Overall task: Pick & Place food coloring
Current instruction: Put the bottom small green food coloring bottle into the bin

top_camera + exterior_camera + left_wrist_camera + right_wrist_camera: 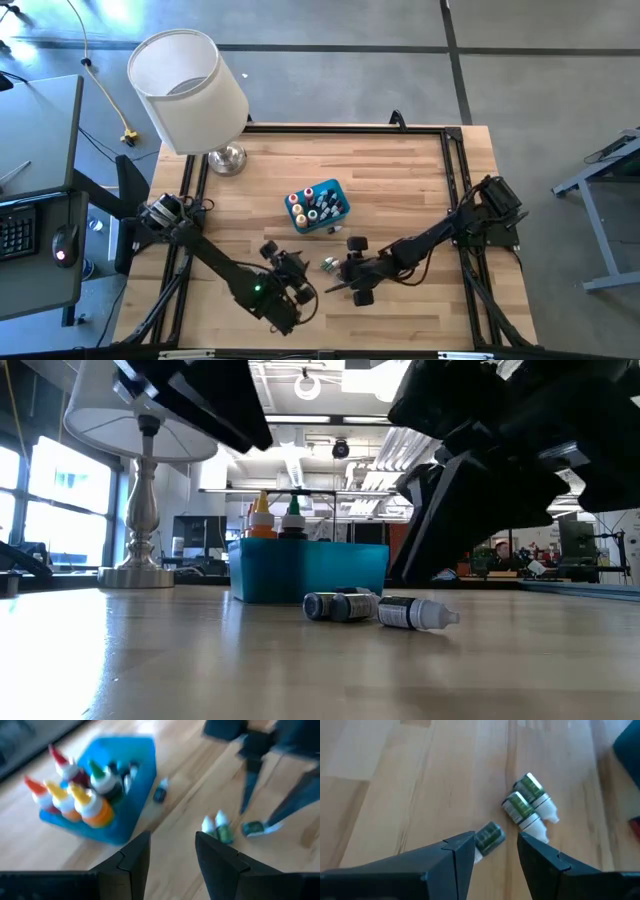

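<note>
At lower centre-left of the high view, the left gripper (300, 290) hovered part-open and empty. Mid-frame, the teal bin (338, 207) already held upright food coloring bottles (312, 205). To its right, the right gripper (495, 851) straddled a loose green bottle (489, 838), jaws apart; closing on it seemed next.
</note>
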Tool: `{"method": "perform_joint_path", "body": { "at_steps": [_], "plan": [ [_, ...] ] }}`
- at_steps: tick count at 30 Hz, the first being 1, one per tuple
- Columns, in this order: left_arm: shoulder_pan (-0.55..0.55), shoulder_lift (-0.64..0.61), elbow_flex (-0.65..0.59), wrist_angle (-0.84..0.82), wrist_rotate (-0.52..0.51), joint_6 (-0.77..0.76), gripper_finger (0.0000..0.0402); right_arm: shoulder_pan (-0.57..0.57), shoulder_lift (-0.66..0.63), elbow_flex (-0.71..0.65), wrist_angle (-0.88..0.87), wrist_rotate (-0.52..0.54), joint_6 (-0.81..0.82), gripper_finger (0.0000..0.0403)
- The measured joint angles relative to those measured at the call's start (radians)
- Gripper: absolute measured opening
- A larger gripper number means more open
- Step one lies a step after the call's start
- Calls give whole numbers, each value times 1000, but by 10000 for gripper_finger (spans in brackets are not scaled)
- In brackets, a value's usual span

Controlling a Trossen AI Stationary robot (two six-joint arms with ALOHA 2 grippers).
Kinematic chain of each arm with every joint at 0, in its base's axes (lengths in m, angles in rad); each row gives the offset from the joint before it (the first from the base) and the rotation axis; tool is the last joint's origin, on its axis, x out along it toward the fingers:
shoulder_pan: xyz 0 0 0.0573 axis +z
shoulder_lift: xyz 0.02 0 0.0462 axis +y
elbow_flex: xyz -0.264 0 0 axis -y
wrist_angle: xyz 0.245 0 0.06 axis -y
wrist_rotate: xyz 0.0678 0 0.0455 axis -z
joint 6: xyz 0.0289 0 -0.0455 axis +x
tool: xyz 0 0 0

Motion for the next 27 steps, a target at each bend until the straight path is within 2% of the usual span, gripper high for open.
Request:
{"method": "perform_joint_path", "body": {
  "at_steps": [3, 7, 12, 20, 27],
  "plan": [
    [32, 0, -2, -5, 59, 5, 151, 0, 8, 13, -36, -1, 35, 142],
    [73, 0, -34, 66, 97, 43, 151, -3, 7, 8, -80, 73, 211, 142],
    [109, 0, -48, 137, 152, 112, 151, -13, 7, 7, -114, 66, 298, 142],
    [126, 0, -50, 152, 149, 162, 151, -3, -1, 46, -120, 62, 317, 142],
    [126, -1, -50, 151, 124, 187, 151, 24, 5, 78, -121, 102, 350, 142]
  ]
}}
